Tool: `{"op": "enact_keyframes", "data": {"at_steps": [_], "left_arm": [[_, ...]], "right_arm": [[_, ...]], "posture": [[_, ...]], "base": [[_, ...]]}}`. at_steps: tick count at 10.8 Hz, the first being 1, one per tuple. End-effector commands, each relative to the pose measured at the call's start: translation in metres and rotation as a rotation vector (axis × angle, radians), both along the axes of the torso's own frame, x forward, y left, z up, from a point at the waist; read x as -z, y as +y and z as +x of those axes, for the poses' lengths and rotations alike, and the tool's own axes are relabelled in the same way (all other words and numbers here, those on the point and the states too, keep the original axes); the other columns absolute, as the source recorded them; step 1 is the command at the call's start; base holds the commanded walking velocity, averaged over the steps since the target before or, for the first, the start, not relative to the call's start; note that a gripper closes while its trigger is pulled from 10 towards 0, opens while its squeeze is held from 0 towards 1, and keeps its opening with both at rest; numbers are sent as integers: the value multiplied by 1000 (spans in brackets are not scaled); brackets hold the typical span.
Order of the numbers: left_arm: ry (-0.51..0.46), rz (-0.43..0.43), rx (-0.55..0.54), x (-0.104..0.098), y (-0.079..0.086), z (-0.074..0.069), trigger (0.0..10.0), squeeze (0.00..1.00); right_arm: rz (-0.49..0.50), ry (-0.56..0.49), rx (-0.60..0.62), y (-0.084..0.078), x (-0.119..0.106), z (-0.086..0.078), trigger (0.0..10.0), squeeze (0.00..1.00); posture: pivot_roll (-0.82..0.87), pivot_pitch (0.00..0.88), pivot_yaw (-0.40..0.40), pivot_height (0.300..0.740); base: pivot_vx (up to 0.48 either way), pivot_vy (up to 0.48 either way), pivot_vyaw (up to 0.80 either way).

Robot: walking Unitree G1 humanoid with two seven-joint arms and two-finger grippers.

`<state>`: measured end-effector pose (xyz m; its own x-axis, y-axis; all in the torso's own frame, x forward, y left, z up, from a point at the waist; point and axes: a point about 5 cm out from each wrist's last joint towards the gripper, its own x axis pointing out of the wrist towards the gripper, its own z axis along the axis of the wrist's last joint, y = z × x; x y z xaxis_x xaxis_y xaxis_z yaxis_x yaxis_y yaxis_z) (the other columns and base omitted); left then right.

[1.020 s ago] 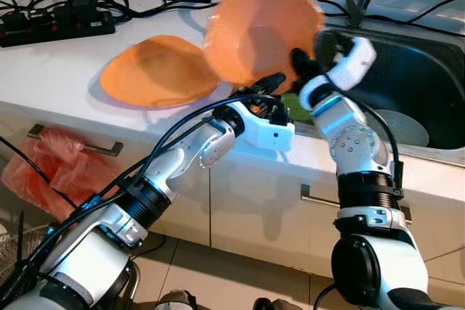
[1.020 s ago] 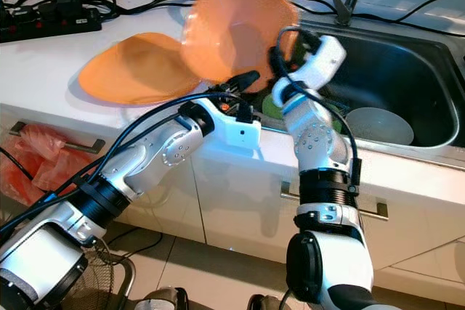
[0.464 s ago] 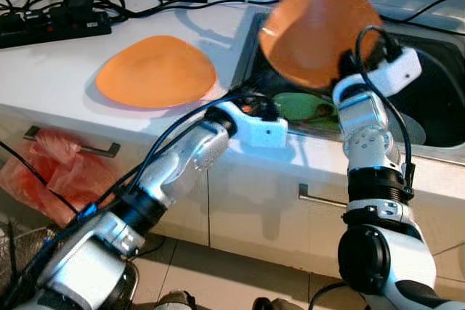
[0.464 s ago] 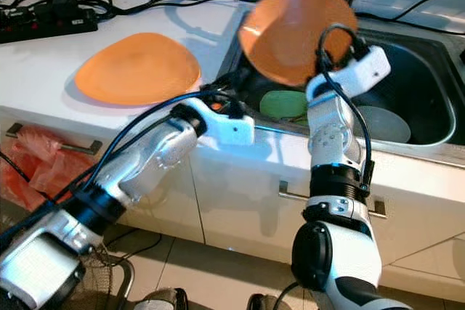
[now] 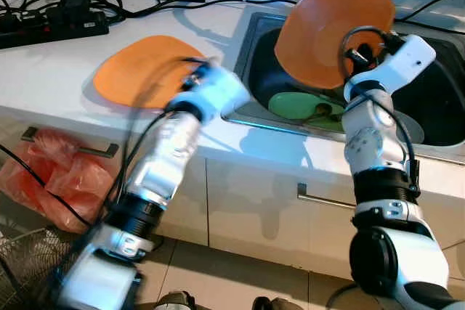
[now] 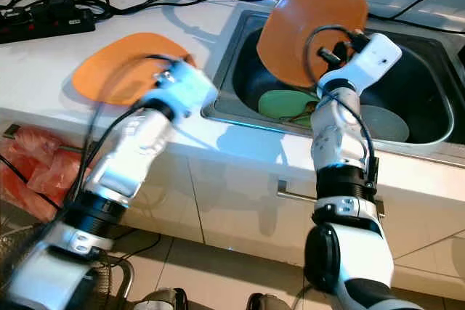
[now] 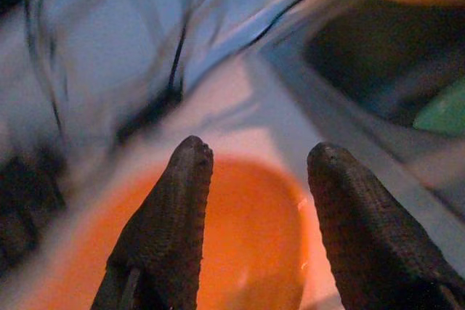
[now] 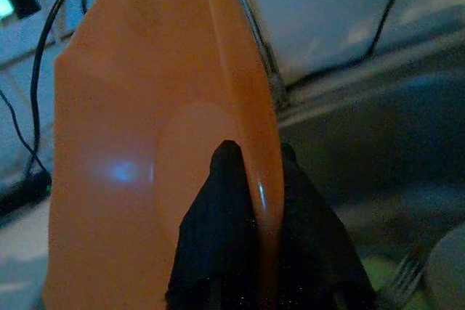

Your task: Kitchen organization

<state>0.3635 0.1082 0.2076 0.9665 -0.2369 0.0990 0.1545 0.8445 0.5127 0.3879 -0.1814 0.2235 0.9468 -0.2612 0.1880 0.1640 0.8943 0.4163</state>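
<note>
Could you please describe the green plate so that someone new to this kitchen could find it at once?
Look into the steel sink set in the white counter. The green plate lies flat on its bottom, beside a pale dish; it is the only green piece, unlike the orange plates.

The right arm stands bent upward, its wrist raised and angled to the robot's left, and the right gripper point(image 8: 251, 234) has its two black fingers point(image 8: 218, 215) pinched together on a thin rim. The left arm reaches forward and up, blurred in the head views, its white wrist lifted; the left gripper point(image 7: 254, 201) holds its two fingers point(image 7: 174, 230) spread apart, touching nothing
</note>
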Motion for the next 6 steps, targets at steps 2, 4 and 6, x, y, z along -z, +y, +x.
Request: {"op": "enact_keyframes", "data": {"at_steps": [2,4,6], "left_arm": [[148,-236,-61,12,21,1,10000,0],[215,-256,-37,25,17,-5,10000,0],[225,-275,-31,24,15,-7,10000,0]], "right_arm": [[-175,36,6,-1,9,1,10000,0],[-276,162,-3,-6,37,0,10000,0],[-374,177,3,-7,43,-2,10000,0]], "posture": [[81,88,-43,740],[84,92,-48,740],[80,92,-45,740]], "base": [[0,0,0],[0,0,0],[0,0,0]]}}
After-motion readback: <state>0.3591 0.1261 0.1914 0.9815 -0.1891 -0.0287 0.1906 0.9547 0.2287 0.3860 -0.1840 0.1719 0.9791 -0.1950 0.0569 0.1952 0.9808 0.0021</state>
